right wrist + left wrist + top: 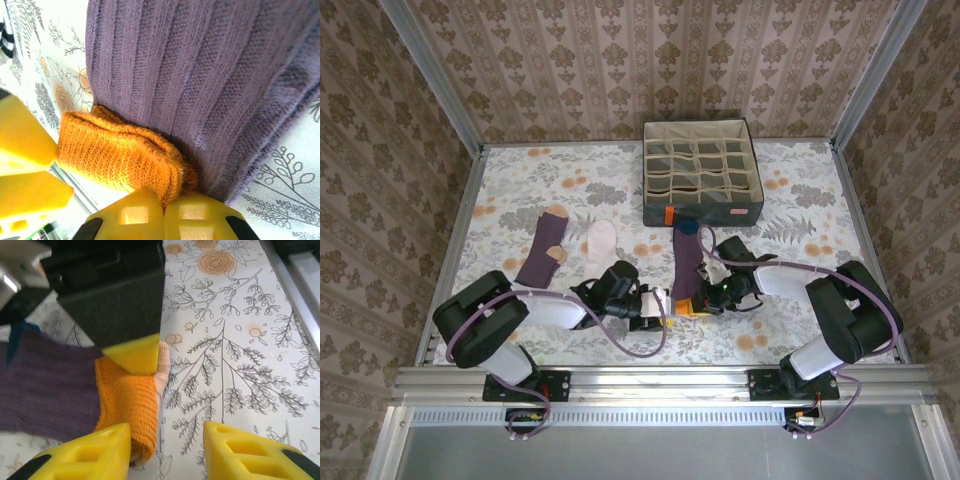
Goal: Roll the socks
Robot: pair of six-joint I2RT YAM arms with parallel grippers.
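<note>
Our right gripper [164,212] has its yellow fingertips closed tip to tip, and we judge that the doubled-over edge of the orange knitted cuff [120,150] is nipped between them. That cuff belongs to the purple ribbed sock [200,75], whose body stretches straight out from the fingertips. Our left gripper [165,450] stands partly open just beside the same cuff. One finger touches the fold, and the gap is mostly over bare floral-print tabletop [240,365].

From above, the sock lies between the two grippers. Its long axis runs away from the arm bases toward the grey fabric box with beige grid cells [702,172], cuff nearest us and teal-patched end pointing at the box. As we read it, the roll must travel from the cuff outward along that axis, with both arms about equally near. The white sock [601,243] and the purple sock with a tan heel [545,252] lie flat further left, nearer the left arm.
</note>
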